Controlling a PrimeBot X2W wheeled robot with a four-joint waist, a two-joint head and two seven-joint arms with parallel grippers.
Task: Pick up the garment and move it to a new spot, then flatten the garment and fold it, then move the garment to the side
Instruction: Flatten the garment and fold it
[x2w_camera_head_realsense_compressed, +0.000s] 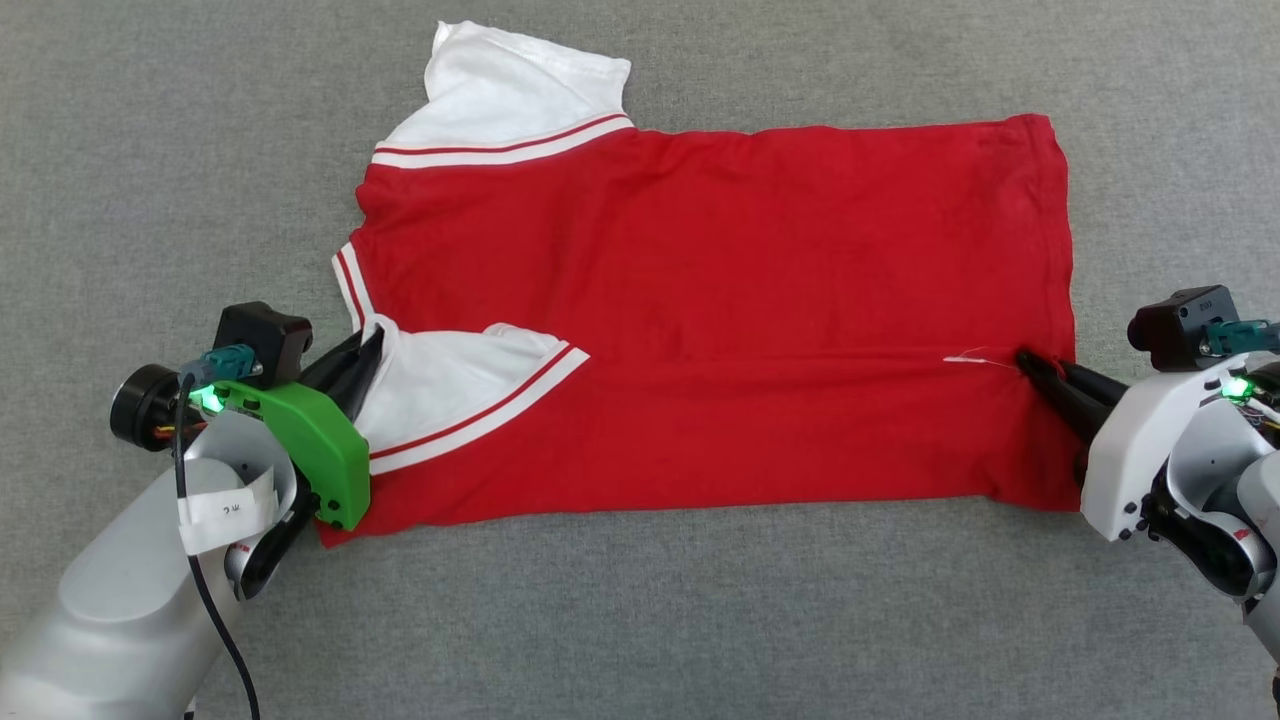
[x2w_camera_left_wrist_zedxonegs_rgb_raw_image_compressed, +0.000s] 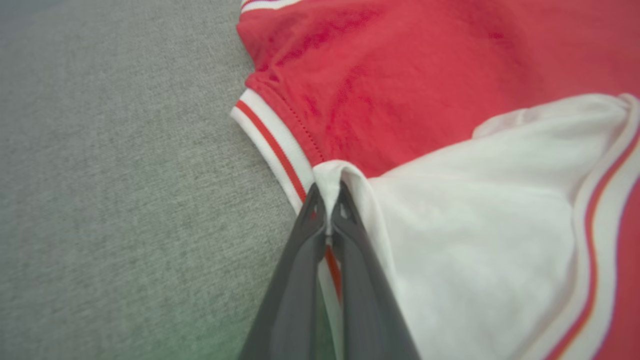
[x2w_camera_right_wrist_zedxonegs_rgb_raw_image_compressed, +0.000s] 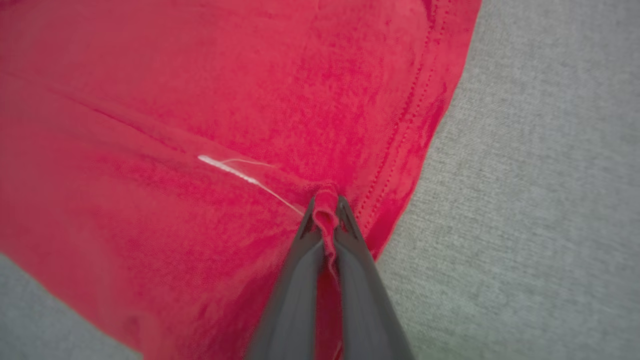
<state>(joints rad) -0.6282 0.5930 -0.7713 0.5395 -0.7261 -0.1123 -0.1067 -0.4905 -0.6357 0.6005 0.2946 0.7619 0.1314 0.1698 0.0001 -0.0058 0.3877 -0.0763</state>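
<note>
Left gripper (x2w_camera_head_realsense_compressed: 372, 342) hides garment (x2w_camera_head_realsense_compressed: 720, 330) corner.

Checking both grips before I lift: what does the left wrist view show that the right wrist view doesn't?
Left wrist view: the left gripper shut on a pinch of the white sleeve, right beside the striped trim. Right wrist view: the right gripper shut on a bunched red fold just inside the stitched hem, with a loose white thread beside it. Shared: the garment, its red cloth lying on the grey surface.
</note>
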